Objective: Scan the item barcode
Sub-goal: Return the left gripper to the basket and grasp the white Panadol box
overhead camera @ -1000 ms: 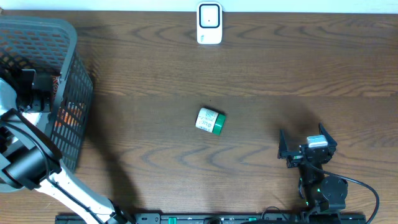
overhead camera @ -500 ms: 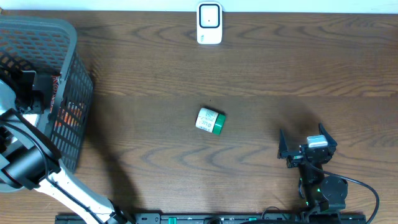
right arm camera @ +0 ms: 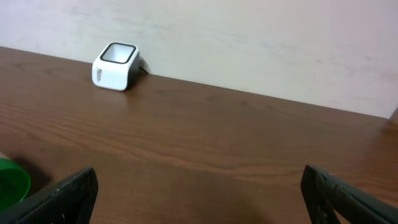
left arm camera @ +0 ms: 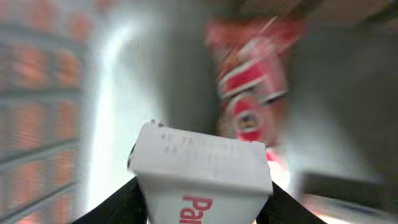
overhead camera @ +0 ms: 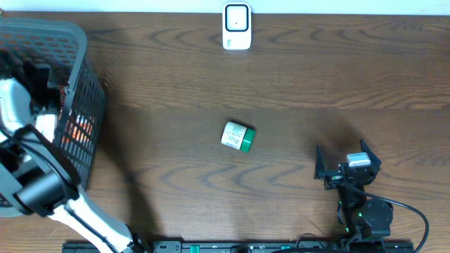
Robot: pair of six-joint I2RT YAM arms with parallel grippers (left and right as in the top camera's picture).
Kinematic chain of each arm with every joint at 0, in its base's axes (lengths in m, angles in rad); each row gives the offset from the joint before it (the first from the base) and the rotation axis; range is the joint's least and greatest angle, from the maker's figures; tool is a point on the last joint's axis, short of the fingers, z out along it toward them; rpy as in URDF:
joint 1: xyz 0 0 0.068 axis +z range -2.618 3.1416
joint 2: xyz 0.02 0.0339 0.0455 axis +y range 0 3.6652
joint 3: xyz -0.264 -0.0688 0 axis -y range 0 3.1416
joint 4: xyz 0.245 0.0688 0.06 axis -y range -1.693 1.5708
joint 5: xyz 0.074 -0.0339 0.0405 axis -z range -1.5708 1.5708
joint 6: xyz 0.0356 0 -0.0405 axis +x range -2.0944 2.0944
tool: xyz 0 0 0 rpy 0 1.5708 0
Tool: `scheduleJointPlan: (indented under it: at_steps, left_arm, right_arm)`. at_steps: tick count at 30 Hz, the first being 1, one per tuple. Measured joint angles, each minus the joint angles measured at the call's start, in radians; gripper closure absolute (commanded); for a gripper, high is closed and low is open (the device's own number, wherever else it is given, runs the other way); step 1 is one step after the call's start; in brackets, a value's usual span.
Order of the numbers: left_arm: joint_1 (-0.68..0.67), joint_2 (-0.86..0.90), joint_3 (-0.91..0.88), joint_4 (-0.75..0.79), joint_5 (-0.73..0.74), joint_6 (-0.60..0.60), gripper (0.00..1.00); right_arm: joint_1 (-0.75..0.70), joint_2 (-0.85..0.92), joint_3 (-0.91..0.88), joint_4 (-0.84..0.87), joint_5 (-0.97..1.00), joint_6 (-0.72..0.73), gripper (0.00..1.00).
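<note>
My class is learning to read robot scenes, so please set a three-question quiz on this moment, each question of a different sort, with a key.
1. Short answer: which lies nearer the right pincer, the scanner or the green-capped bottle?
2. True or false: the right pincer is shut on the bottle.
3. Multiple choice: the left pincer grips A) the bottle B) a white box with red lettering C) the scanner.
Key: 1 the green-capped bottle; 2 false, it is open and empty; 3 B.
</note>
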Motion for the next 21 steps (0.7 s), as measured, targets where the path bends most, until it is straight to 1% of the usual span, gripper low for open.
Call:
scheduleJointPlan:
  at_steps: [3,9,13,17,21]
  left_arm:
    - [-0.063,-0.164,0.000,-0.003,0.007,-0.011,0.48]
    - [-0.081,-0.414,0.000,-0.009,0.015,-0.025,0.49]
    - [-0.079,-0.490,0.000,-0.018,0.014,-0.038,0.49]
    - [-0.079,-0.567,0.000,-0.024,0.024,-0.079,0.49]
    - [-0.092,-0.644,0.000,-0.033,0.099,-0.100,0.49]
  right_arm:
    - [0.000,0.000,0.000,0.000,0.000,0.000,0.01]
    - [0.000,0.000,0.000,0.000,0.000,0.000,0.01]
    - [0.000,0.000,0.000,0.000,0.000,0.000,0.01]
    - [0.000,0.000,0.000,0.000,0.000,0.000,0.01]
    - [0.000,0.000,0.000,0.000,0.000,0.000,0.01]
